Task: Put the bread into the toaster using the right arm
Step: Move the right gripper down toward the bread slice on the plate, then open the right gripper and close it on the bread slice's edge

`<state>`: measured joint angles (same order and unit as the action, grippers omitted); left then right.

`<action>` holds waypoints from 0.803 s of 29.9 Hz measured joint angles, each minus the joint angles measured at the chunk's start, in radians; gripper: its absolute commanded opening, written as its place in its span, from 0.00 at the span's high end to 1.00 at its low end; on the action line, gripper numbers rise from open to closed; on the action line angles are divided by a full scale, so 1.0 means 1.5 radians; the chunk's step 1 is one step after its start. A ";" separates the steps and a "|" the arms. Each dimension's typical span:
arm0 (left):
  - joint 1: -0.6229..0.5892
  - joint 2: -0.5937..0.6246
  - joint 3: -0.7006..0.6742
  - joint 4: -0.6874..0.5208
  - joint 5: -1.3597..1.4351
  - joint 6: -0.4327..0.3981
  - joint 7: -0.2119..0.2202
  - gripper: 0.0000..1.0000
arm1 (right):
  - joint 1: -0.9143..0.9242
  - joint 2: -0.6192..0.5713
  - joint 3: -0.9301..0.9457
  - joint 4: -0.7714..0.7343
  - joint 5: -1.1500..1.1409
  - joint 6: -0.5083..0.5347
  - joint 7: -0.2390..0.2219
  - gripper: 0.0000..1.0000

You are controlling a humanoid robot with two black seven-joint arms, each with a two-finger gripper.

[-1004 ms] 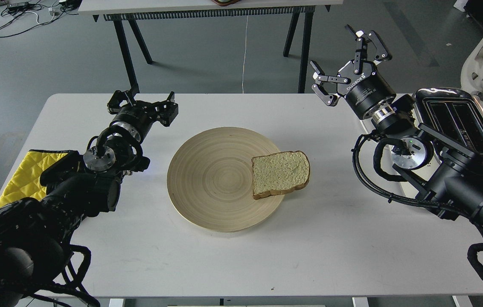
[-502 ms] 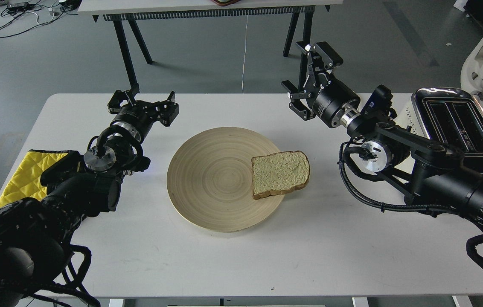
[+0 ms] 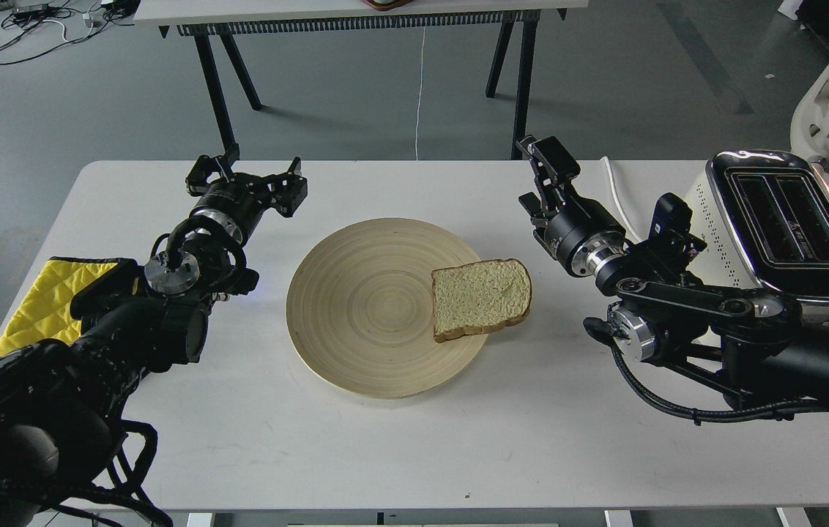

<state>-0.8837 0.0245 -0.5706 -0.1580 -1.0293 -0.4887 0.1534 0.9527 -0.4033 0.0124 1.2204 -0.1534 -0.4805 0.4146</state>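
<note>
R gripper (image 3: 540,176) is sitting empty, fingers seen edge-on so can't tell the jaw spacing; it's hanging up-right of the bread slice (image 3: 481,298), which is lying on the wooden plate's (image 3: 356,307) right rim. Toaster (image 3: 781,219) is standing far right behind the right arm (image 3: 678,307). L gripper (image 3: 246,179) is idling w/ jaws apart. Risk: a shallow approach is likely shoving the slice off the rim. Vs 0.5 s ago, the R gripper is coming down toward the bread
</note>
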 measured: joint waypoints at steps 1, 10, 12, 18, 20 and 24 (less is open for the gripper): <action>0.000 0.000 0.000 0.000 0.000 0.000 0.000 0.00 | -0.005 -0.006 -0.002 0.000 0.000 -0.002 0.000 0.01; 0.000 0.000 0.000 0.000 0.000 0.000 0.000 0.00 | -0.033 -0.010 -0.062 -0.013 -0.003 -0.005 -0.001 0.01; 0.000 0.001 0.000 0.000 0.000 0.000 0.000 0.00 | -0.042 -0.008 -0.072 -0.018 -0.003 -0.006 -0.001 0.01; 0.000 0.001 0.001 0.000 0.000 0.000 0.000 0.00 | -0.067 -0.006 -0.079 -0.021 -0.002 -0.006 -0.003 0.02; 0.000 0.000 0.001 0.000 0.000 0.000 0.000 0.00 | -0.068 -0.005 -0.084 -0.021 -0.001 -0.006 -0.006 0.02; 0.000 0.000 0.000 0.000 0.000 0.000 0.000 0.00 | -0.068 0.003 -0.109 -0.021 0.000 -0.006 -0.008 0.04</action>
<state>-0.8836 0.0246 -0.5704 -0.1580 -1.0293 -0.4887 0.1534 0.8502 -0.3987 -0.1516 1.1888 -0.1527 -0.4888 0.4023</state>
